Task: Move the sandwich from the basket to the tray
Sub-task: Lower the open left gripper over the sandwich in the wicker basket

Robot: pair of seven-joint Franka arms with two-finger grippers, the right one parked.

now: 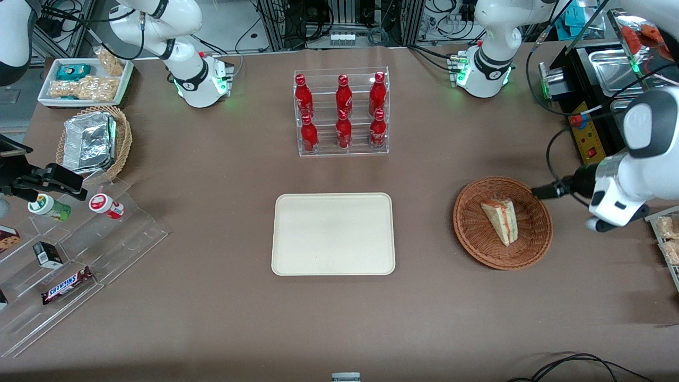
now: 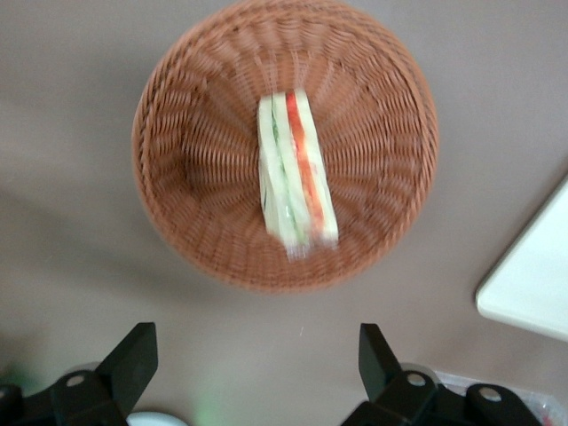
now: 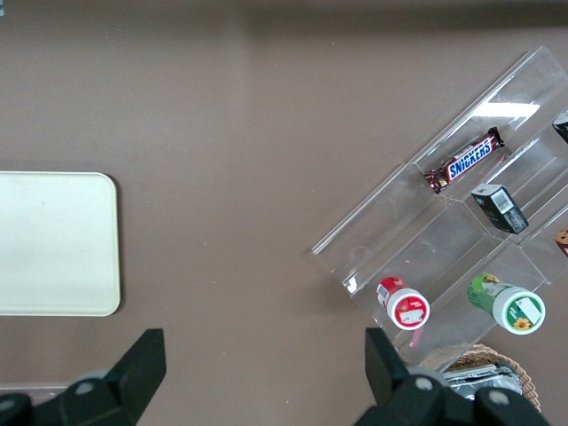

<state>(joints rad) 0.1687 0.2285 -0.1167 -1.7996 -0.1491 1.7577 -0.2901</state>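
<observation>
Gripper (image 2: 256,373) fingers spread wide, empty, touching nothing, hovering over counter (image 1: 212,318) just beside basket (image 2: 177,169), sandwich (image 2: 295,169) lying in basket, tray (image 1: 333,234) well apart toward counter's middle

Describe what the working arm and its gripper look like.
The left arm has glossy white rounded shells with dark grey bands at its joints, and its base glows green. A black cable trails from its wrist. The gripper, open beside the basket that holds the sandwich, has two black angular fingers on a black body.
</observation>
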